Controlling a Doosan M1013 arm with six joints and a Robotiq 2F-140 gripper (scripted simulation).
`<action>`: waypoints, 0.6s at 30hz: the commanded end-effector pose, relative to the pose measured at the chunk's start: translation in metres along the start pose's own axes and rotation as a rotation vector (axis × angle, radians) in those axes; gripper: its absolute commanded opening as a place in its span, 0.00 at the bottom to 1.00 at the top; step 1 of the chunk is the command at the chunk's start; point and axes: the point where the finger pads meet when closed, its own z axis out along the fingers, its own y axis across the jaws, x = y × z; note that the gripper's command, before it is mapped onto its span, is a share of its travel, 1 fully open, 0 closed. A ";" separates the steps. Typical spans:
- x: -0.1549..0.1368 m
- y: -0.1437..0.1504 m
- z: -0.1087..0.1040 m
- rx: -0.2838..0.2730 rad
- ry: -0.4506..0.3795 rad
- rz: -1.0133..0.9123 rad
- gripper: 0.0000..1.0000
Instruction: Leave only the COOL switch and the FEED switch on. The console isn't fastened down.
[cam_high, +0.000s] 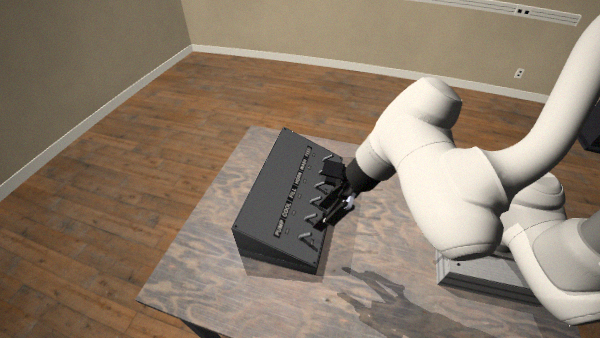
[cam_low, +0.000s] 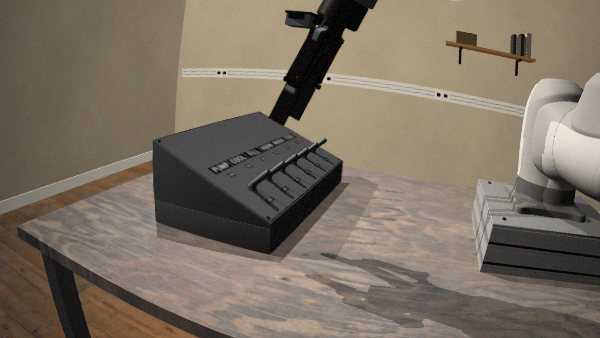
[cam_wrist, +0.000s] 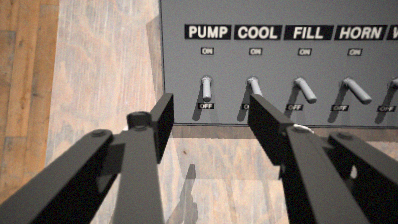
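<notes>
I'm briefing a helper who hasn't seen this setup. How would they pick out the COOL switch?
On the dark sloped console on the wooden table, find the row of white labels. The COOL switch is the grey lever second from the left, between PUMP and FILL.
</notes>
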 end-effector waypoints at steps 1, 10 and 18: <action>0.000 0.000 0.000 0.001 0.001 0.000 0.50; 0.088 0.006 0.000 -0.005 -0.002 0.002 0.50; 0.104 0.008 0.002 -0.005 -0.003 0.002 1.00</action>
